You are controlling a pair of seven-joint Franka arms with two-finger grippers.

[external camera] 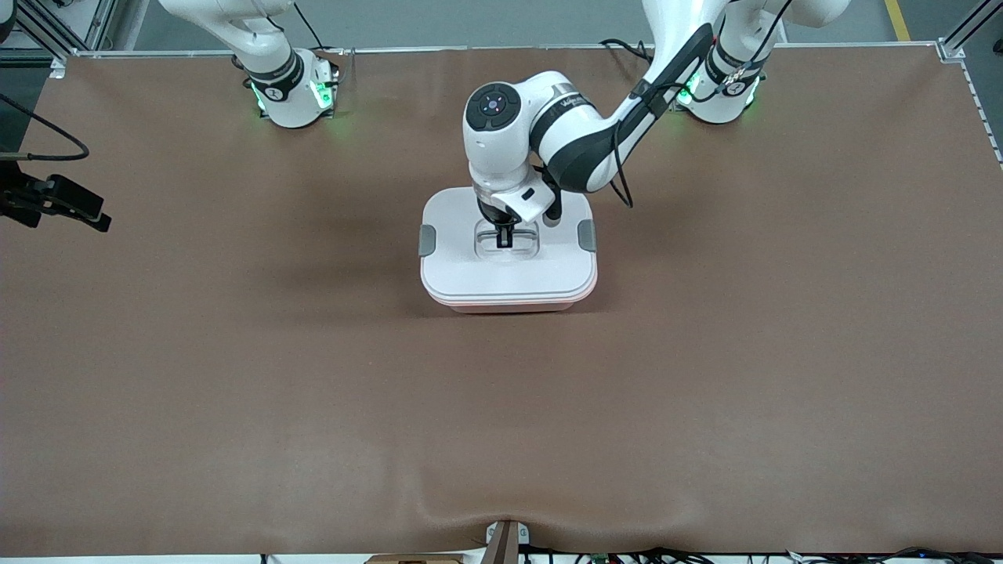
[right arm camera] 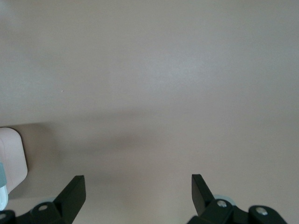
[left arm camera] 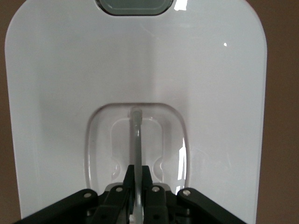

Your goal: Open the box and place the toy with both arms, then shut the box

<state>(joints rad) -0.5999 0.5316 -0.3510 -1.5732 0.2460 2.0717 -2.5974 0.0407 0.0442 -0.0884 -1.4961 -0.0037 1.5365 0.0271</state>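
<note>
At the centre of the brown table (external camera: 235,376) we find the box (external camera: 508,262), a rounded-rectangular container whose pale pink body shows only as a thin band beneath its white lid (external camera: 501,278). The lid sits flat on the body, and one grey side clip (external camera: 427,240) lies at the box's 9 o'clock edge in the front view, the other grey clip (external camera: 586,235) at its 3 o'clock edge. The left arm (external camera: 595,141) reaches in from its base at about 1 o'clock of the box, and the left gripper (external camera: 505,239) is lowered into the lid's recessed centre. In the left wrist view we see its black fingers (left arm camera: 127,179) pinched tight on the thin translucent handle (left arm camera: 136,140), which lies along the recess (left arm camera: 100,140). The right arm waits; its base (external camera: 290,86) shows, at about 11 o'clock of the box, and its gripper at the left edge of the front view. In the right wrist view the right gripper (right arm camera: 138,189) hangs over bare table with its fingers spread wide and nothing between them, a white corner of the box (right arm camera: 11,158) showing at the frame's edge. We see no toy in any view.
</note>
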